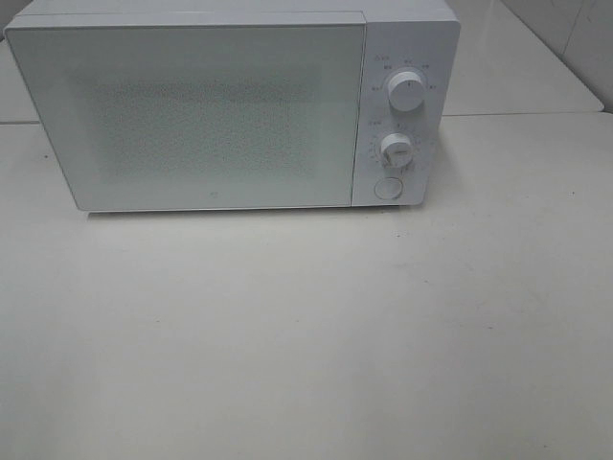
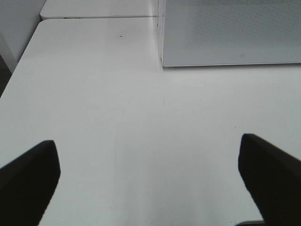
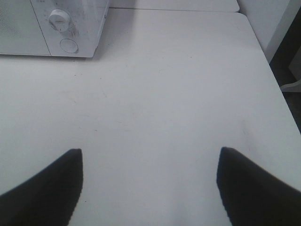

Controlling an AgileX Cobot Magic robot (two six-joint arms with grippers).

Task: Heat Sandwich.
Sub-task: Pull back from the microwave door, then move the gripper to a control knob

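Between the two dark fingers [image 2: 28,183] of the left hand [image 2: 148,140], which are spread wide apart, only bare white desk [image 2: 141,108] is seen, and nothing is held. The right hand [image 3: 151,150] is likewise opened wide, its fingers [image 3: 256,188] set well apart above the desk, with nothing gripped.

Beyond the left hand, a lower corner of the microwave [image 2: 225,33] is seen standing on the desk. Beyond the right hand, the control end of the same microwave is seen.

In the high view the white microwave is placed across the upper part of the frame, from the upper left to right of centre. Its door [image 1: 192,115] is shut, and nothing can be made out through the speckled window [image 1: 201,125]. On the panel [image 1: 407,48] at the right of the door, an upper knob [image 1: 406,93] is set above a lower knob [image 1: 396,148], and a round button [image 1: 387,188] is placed beneath them.

Where the sandwich lies cannot be told, as it is shown in none of the three views.
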